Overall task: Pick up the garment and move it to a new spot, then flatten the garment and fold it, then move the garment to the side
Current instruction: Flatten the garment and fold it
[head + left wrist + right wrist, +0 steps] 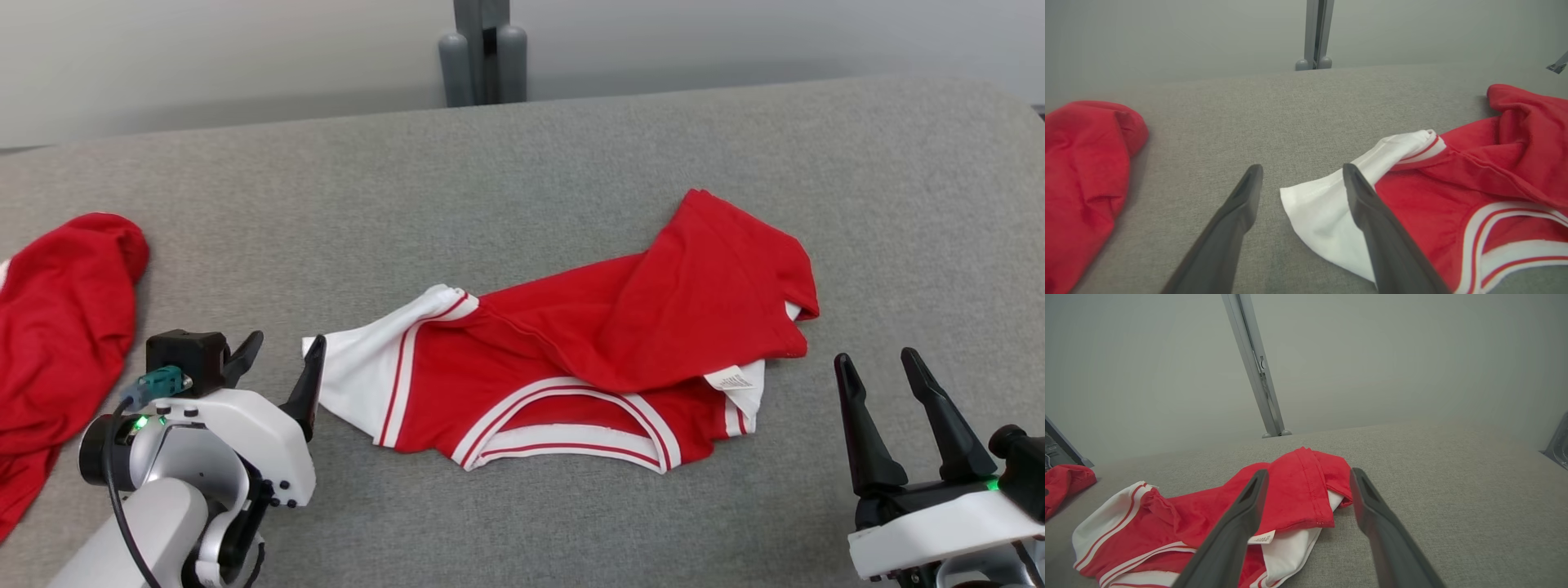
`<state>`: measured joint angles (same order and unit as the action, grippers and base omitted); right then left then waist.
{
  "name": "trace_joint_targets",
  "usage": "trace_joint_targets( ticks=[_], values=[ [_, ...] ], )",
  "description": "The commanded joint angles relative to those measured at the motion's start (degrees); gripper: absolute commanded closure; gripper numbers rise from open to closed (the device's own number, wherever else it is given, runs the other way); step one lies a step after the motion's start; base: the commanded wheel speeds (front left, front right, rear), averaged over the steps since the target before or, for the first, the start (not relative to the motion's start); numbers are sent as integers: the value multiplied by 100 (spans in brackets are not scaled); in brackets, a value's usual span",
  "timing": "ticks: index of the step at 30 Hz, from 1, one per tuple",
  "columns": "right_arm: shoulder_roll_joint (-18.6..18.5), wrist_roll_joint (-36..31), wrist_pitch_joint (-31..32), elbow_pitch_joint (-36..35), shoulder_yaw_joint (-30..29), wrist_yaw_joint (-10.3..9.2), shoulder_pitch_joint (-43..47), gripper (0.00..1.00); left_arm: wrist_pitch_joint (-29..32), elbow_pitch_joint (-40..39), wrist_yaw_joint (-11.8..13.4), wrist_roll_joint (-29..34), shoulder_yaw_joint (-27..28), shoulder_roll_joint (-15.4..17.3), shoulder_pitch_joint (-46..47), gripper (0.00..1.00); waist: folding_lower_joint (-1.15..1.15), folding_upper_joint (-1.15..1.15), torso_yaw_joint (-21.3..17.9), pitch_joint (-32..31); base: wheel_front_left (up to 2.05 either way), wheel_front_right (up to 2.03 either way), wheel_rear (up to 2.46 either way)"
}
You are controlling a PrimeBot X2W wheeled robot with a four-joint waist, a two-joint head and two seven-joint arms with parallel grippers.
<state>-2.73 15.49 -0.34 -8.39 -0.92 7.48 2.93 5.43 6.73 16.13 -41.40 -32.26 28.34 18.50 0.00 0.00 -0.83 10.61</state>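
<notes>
A red garment (pixel 620 335) with white sleeves and white-striped collar lies crumpled in the middle of the grey table (pixel 522 163), its lower part folded over itself. My left gripper (pixel 282 367) is open beside the white left sleeve (pixel 1323 204), one finger at the sleeve's edge, nothing held. In the left wrist view that sleeve's tip lies between my fingers (pixel 1237 216). My right gripper (pixel 886 384) stands open and empty to the right of the garment (pixel 1290 494), near the white right sleeve and its label (pixel 729 380).
A second red cloth (pixel 57 343) is heaped at the table's left edge, also in the left wrist view (pixel 1081 171). A grey post (pixel 482 53) stands behind the table's far edge. Bare grey surface surrounds the garment.
</notes>
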Motion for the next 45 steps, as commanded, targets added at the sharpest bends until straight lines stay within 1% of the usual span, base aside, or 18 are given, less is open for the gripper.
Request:
trace_joint_targets(
  ticks=[1,3,4,10,15,16,17,18,22,25,29,35,39,40,41,42,43,45],
  values=[
    [-28,36,-78,55,12,3,-83,0,146,445,-240,-164,-23,-25,246,0,0,0,-156,195,0,0,0],
    [-27,58,-115,80,38,3,-150,0,223,851,-470,-316,-18,-88,396,0,0,0,-209,291,0,0,0],
    [-27,58,-115,80,38,3,-150,0,223,851,-470,-316,-18,-88,396,0,0,0,-209,291,0,0,0],
    [-29,39,-197,157,65,3,-277,0,332,1988,-1066,-525,-54,-158,841,0,0,0,-329,501,0,0,0],
    [-28,46,-235,227,18,3,-345,0,425,2581,-1440,-587,-191,-304,1041,0,0,0,-362,574,0,0,0],
    [-29,51,-225,248,-11,3,-351,0,425,2659,-1495,-583,-217,-325,1069,22,0,0,-359,582,0,0,0],
    [-28,92,-228,271,-41,3,-356,0,394,2713,-1541,-569,-237,-343,1095,71,0,0,-353,587,0,0,0],
    [-29,96,-227,305,-96,3,-366,0,387,2767,-1590,-535,-279,-355,1119,100,0,0,-345,590,0,0,0],
    [-28,122,-211,479,-197,3,-431,0,292,2919,-1695,-461,-353,-379,1214,100,0,0,-311,593,0,0,0],
    [-30,-51,-140,619,-221,3,-579,0,143,2955,-1694,-348,-396,-410,1329,100,0,0,-279,596,0,0,0],
    [-27,-215,116,893,-202,3,-811,0,-32,2876,-1674,-256,-420,-476,1484,100,0,0,-156,651,0,0,0],
    [-52,-288,403,1313,-11,3,-1138,0,-178,2756,-1659,-182,-454,-551,1633,100,0,0,46,770,0,0,0],
    [-46,-261,395,1636,47,3,-1276,0,-318,2685,-1640,-162,-453,-582,1630,100,0,0,117,804,0,0,0],
    [-43,-210,392,1689,70,3,-1301,38,-348,2663,-1632,-164,-440,-584,1623,100,0,0,129,810,0,0,0],
    [-43,-156,383,1751,86,3,-1329,60,-371,2644,-1624,-158,-440,-571,1615,100,0,0,135,818,0,0,0],
    [-44,-131,355,1791,102,3,-1340,88,-446,2604,-1601,-146,-415,-554,1611,100,0,0,137,823,0,0,0],
    [-42,-80,336,1823,117,3,-1340,100,-502,2570,-1581,-146,-388,-540,1608,100,0,0,139,827,0,0,0],
    [-40,-8,228,1813,119,3,-1386,100,-698,2461,-1492,-129,-305,-521,1601,100,0,0,137,844,0,0,0]
  ],
)
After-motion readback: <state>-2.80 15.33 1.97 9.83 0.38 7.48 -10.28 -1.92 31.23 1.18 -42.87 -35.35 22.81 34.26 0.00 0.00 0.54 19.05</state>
